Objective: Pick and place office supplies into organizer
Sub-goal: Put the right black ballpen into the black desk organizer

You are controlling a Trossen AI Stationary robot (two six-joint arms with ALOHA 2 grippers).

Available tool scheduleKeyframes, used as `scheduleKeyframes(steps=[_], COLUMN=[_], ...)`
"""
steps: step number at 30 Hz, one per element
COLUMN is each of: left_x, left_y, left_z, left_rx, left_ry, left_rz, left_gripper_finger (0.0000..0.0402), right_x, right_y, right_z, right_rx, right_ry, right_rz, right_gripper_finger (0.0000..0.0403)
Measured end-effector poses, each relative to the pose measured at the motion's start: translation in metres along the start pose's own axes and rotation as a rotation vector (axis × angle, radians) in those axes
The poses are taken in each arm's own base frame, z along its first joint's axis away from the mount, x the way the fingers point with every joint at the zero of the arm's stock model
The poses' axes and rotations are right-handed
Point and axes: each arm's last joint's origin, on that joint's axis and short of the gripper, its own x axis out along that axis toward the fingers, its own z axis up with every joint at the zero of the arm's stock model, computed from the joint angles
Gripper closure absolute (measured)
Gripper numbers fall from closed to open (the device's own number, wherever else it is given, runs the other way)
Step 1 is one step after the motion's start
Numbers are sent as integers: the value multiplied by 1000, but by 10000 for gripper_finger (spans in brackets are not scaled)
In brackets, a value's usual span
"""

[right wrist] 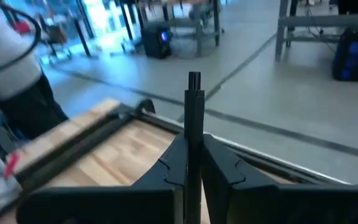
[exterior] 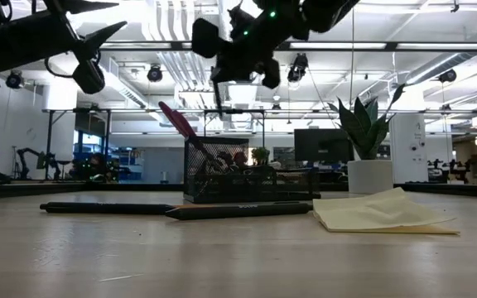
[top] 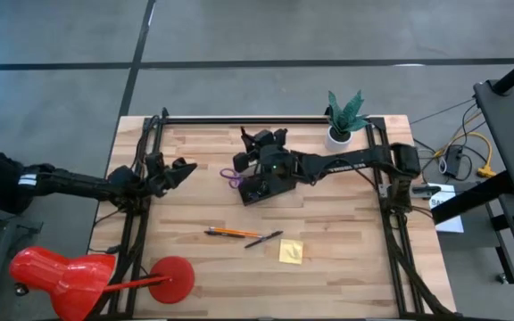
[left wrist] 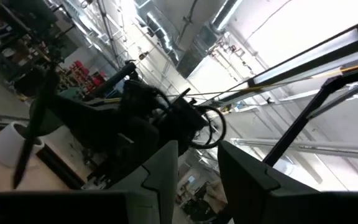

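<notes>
Robot arms hover over a wooden table (top: 346,259) in a bright workshop.
The right gripper (right wrist: 194,163) pinches a black pen (right wrist: 194,118) above the organizer (top: 261,187); the left gripper (top: 183,169), partly spread and empty, waits at the table's left edge.

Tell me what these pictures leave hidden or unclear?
- Inside of the organizer: high view, covered by the right gripper.
- Lower end of the thin black pen: right wrist view, hidden between that gripper's fingers.
- Writing on the sticky-note pad: high view, too small.

Bright overhead glare (foreground blurred)
</notes>
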Motion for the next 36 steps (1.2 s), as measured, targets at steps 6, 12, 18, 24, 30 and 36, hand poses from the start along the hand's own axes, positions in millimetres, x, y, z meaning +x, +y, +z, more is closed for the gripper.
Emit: scheduleKeyframes(steps=[6,12,18,24,30,36], left_x=[-1,-4,-7,-11,-15,-16], left_y=[-2,-4,-3,-5,-6,-7], left_z=[0,1,1,4,6,7], left_rx=[50,52,56,57,81,81], left_ry=[41,73,91,92,85,82], left_rz=[-46,-75,-58,-58,-65,-69], left_gripper_finger=[302,302,302,302,302,302], right_x=[13,5,-2,-10,-20,-28], right_y=[4,8,6,2,2,7], right_z=[-32,-51,-62,-75,-90,-94], right_rx=[33,94,116,166,188,179], right_ry=[0,-17,-37,-60,-44,-41], right_rz=[-29,-101,-157,-217,-209,-196], right_gripper_finger=[390,386,377,376,375,374])
